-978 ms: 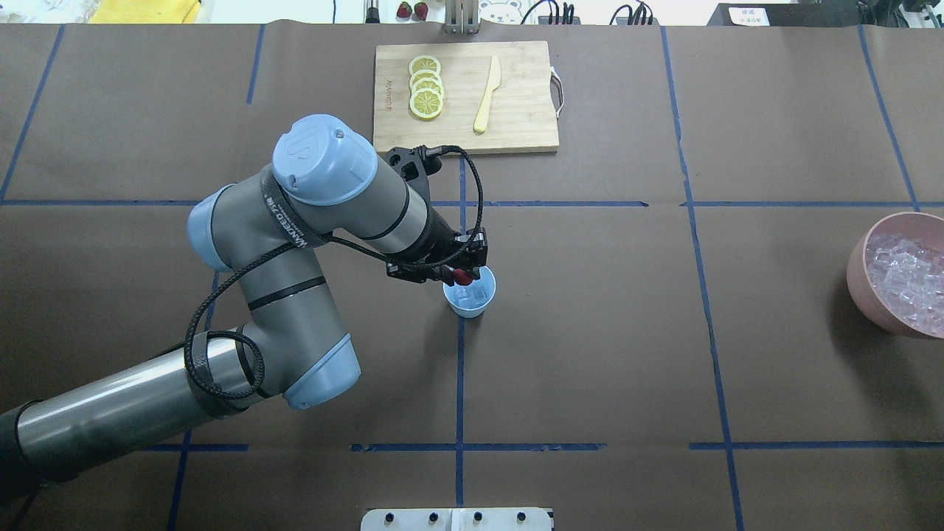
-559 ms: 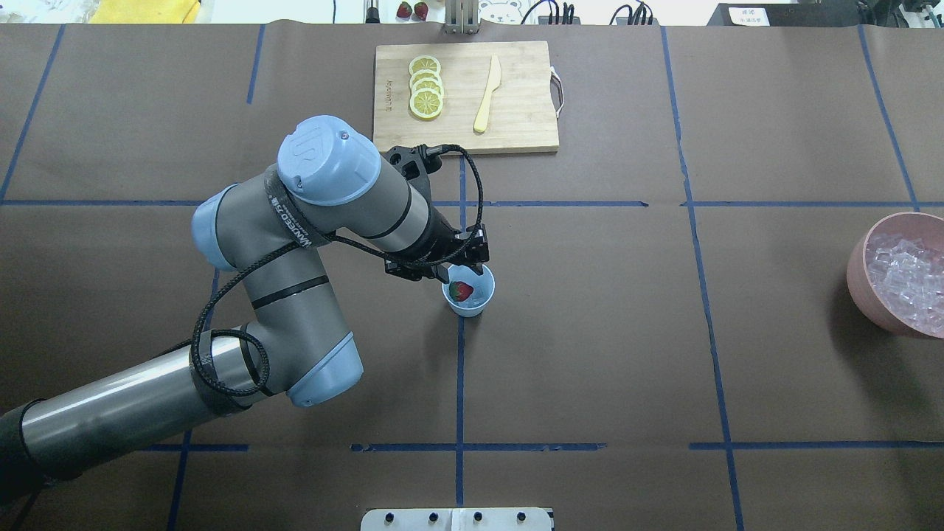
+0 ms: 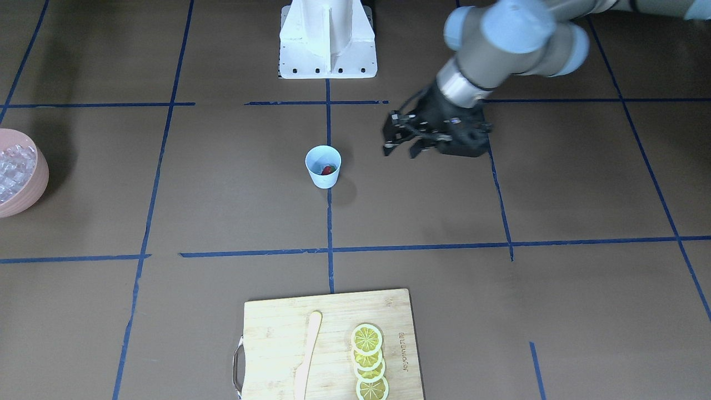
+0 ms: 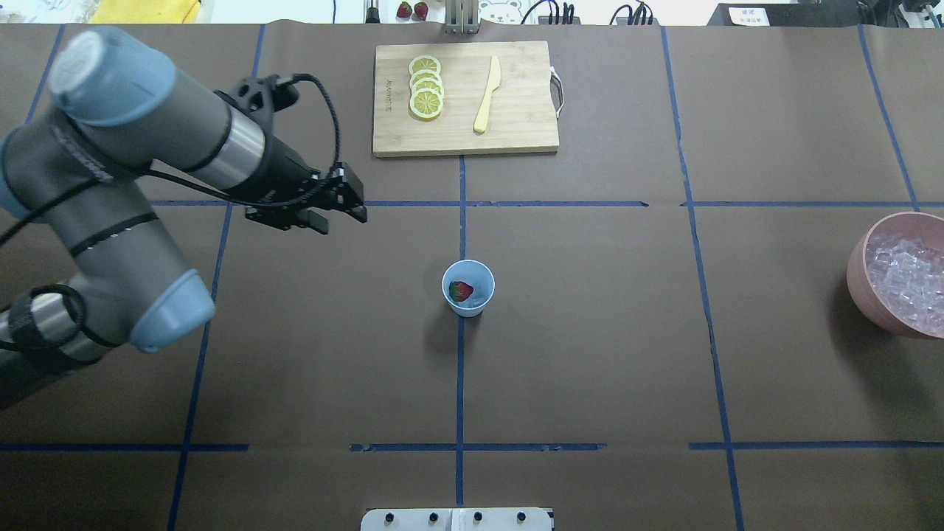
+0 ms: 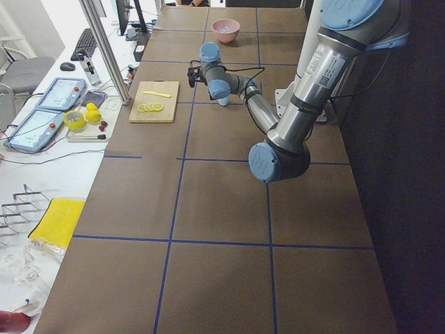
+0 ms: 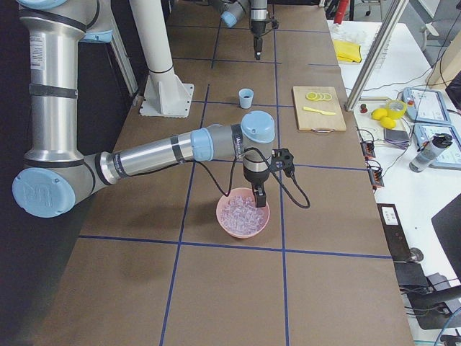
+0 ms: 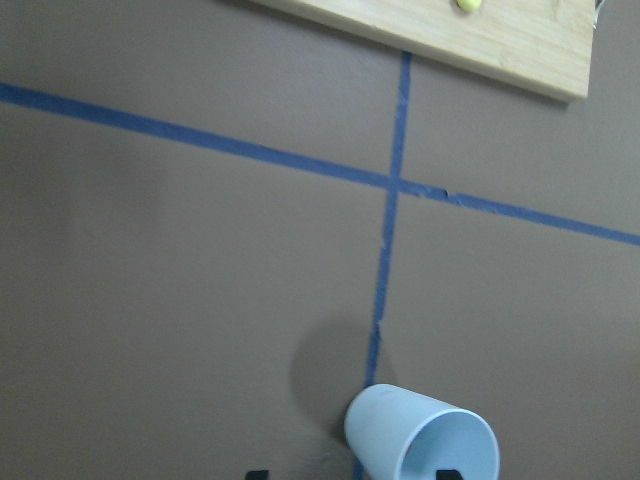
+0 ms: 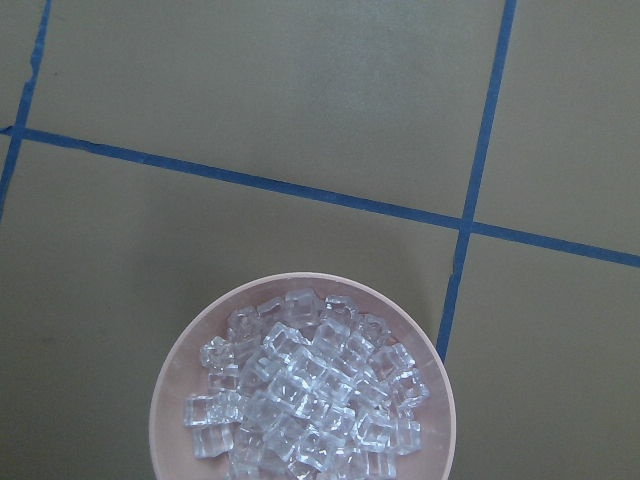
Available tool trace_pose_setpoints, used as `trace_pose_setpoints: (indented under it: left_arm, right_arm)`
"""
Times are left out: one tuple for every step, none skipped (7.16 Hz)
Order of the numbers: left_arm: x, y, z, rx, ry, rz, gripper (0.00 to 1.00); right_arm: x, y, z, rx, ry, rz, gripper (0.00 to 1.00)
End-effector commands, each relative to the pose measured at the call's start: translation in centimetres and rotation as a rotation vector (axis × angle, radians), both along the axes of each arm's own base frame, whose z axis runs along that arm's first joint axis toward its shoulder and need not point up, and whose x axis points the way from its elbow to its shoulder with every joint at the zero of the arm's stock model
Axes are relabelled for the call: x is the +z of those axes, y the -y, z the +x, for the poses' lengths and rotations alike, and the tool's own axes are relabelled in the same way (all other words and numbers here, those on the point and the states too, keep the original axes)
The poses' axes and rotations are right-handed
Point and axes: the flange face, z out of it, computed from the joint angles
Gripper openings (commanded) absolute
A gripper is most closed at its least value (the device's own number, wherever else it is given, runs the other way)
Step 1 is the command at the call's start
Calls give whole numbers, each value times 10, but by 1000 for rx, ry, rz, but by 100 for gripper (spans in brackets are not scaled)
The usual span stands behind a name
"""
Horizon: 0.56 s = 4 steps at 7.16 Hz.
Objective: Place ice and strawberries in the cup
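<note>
At the centre of the counter (image 4: 590,354), the cup (image 4: 469,310) held the strawberry (image 4: 461,290), the left hand (image 4: 344,214) hung spread and empty at ten o'clock, and the right hand (image 6: 258,196), grip impossible to tell, hovered over ice (image 4: 903,284) at three o'clock, likely fetching cubes next.
</note>
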Motion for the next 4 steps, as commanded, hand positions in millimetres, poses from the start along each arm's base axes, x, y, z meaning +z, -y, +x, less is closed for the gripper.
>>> trace_pose_setpoints:
  left_arm:
    - [108, 7, -129, 56, 73, 132, 65]
    - [161, 6, -181, 81, 116, 205, 65]
    - [214, -4, -233, 88, 174, 265, 65]
    - [253, -13, -275, 121, 229, 329, 65]
  right_arm:
    - [0, -1, 9, 15, -1, 3, 100]
    - [0, -1, 10, 17, -1, 3, 100]
    - [1, -2, 10, 16, -4, 2, 100]
    - [4, -1, 10, 16, -12, -2, 100]
